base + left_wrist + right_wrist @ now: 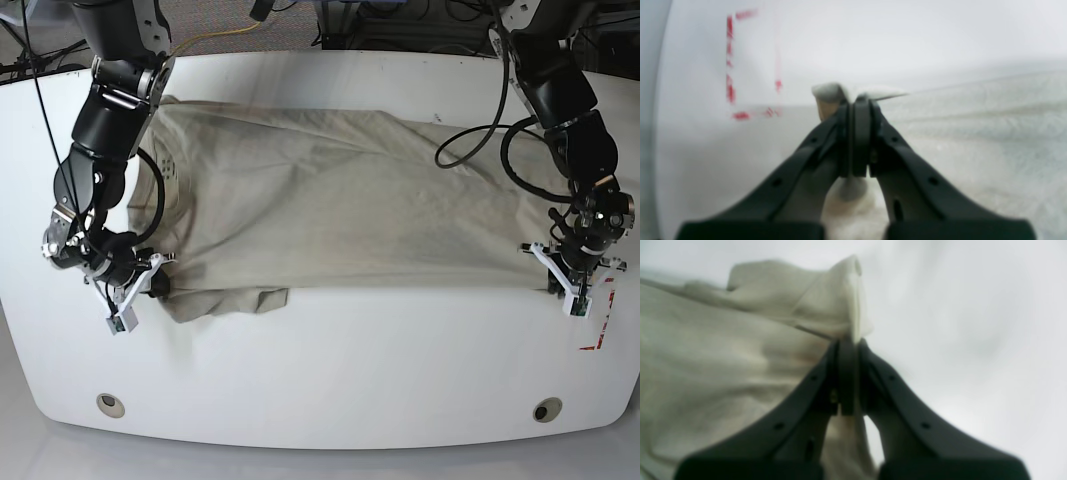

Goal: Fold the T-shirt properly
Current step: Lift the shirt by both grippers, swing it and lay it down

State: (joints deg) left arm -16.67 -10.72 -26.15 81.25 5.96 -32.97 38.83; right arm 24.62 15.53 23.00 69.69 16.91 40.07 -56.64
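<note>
- Broadly, white rounded desk (330, 390) carries everything.
- Wrinkled khaki-beige cotton T-shirt (340, 215) lies spread across its middle, left to right.
- Left hand (856, 100) pinches the shirt's right near corner.
- Right hand (848, 343) is clamped on its left near corner.

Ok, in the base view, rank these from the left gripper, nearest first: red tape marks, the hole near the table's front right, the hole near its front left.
1. Red tape marks: right beside the left gripper, just in front of it at the table's edge.
2. Front-right hole: further forward, same side.
3. Front-left hole: far across, on the right gripper's side.
</note>
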